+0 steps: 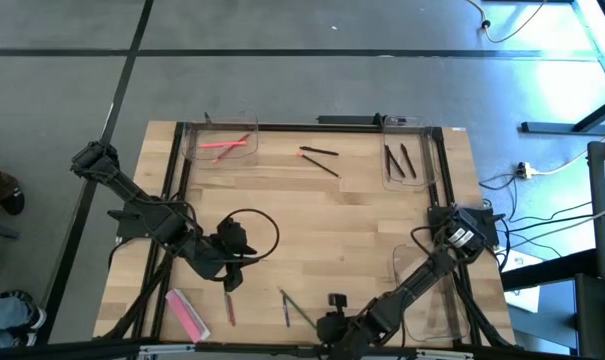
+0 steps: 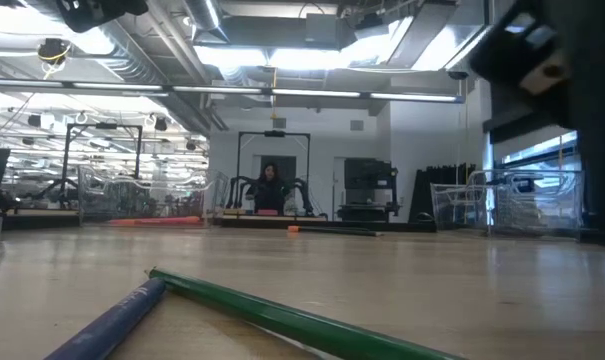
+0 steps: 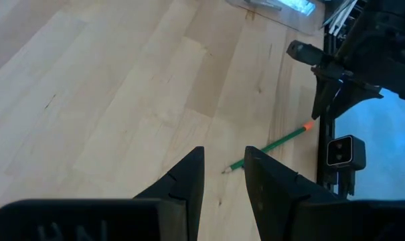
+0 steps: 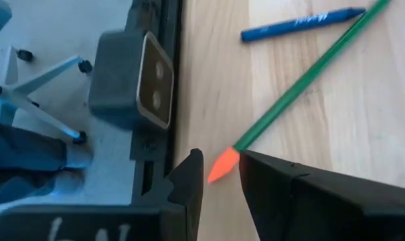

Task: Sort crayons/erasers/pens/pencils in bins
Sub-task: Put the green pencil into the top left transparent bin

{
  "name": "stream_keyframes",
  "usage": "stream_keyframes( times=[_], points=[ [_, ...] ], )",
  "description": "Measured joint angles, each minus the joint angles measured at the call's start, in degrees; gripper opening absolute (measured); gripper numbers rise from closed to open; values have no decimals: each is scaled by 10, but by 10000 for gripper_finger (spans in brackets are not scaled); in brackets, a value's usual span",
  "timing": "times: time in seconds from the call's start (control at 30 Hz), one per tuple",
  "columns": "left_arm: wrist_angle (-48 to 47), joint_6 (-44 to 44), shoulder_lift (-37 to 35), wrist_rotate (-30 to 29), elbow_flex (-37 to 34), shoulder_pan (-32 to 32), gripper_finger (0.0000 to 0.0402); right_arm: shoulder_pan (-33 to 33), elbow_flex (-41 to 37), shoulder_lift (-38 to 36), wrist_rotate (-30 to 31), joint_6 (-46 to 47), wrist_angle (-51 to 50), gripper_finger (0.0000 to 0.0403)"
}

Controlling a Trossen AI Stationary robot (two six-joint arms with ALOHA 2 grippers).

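Note:
A green pencil point(image 4: 302, 84) with an orange tip point(image 4: 222, 166) lies flat on the wooden table near its front edge, and a blue stick point(image 4: 302, 23) lies beside it. My right gripper point(image 4: 221, 171) is open, slanting down, with one finger on either side of the orange tip. My left gripper point(image 3: 223, 167) hangs open over the table's near left part point(image 1: 232, 285), holding nothing. The far left bin point(image 1: 222, 142) holds pink-red crayons. The far right bin point(image 1: 407, 155) holds black pens. Two more pens point(image 1: 320, 158) lie on the table between those bins. My right gripper has its two fingers on either side of the pencil's orange tip point(image 4: 222, 166), coming slanting down from above. The pencil runs away from the fingertips. The pencil lies flat on the table. I cannot tell whether a finger touches it.
A wide pink bar point(image 1: 187, 312) and a dark red stick point(image 1: 229, 308) lie near the front left. A third clear bin point(image 1: 422, 290) stands at the near right. A black frame point(image 1: 312, 126) borders the table, and a small camera block point(image 4: 138, 77) stands at its front edge.

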Motion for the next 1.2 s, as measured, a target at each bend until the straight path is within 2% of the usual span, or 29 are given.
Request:
stream_keyframes(
  times=[0.7, 0.93, 1.2],
  points=[
    [-2, 0, 0, 0, 0, 0, 98, 3, 1, 36, 11, 2, -5, 100],
    [-2, -1, 0, 0, 0, 0, 98, -6, 2, 35, 24, 44, -31, 100],
    [-2, -1, 0, 0, 0, 0, 98, -12, 1, 35, 18, 1, -19, 100]
  ],
)
